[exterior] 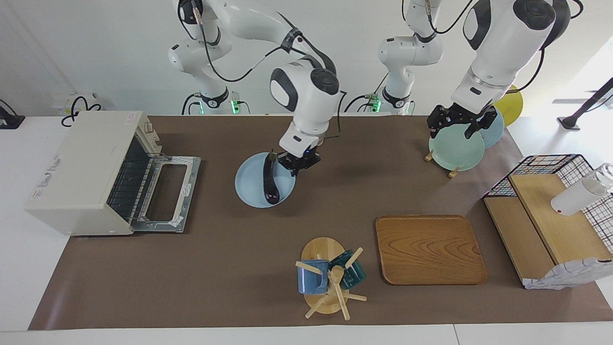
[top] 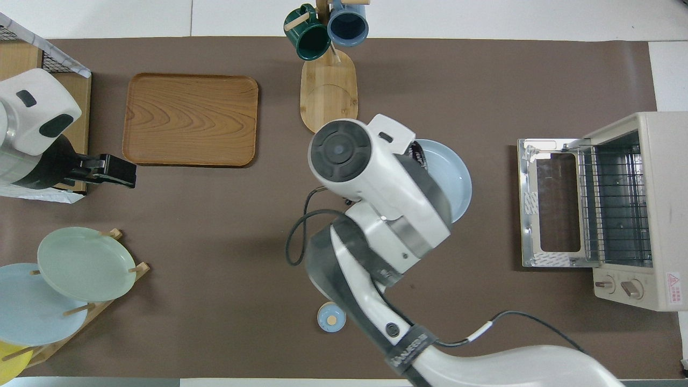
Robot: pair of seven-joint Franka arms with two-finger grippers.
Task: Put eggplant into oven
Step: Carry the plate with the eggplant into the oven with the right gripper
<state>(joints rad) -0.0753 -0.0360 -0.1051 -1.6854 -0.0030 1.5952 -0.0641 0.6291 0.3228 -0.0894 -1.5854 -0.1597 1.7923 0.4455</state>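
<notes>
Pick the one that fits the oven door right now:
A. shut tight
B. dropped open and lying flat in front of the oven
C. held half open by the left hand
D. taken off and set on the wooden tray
B: the oven has its glass door folded down flat onto the table, the wire rack inside showing, and no hand touching it.
</notes>
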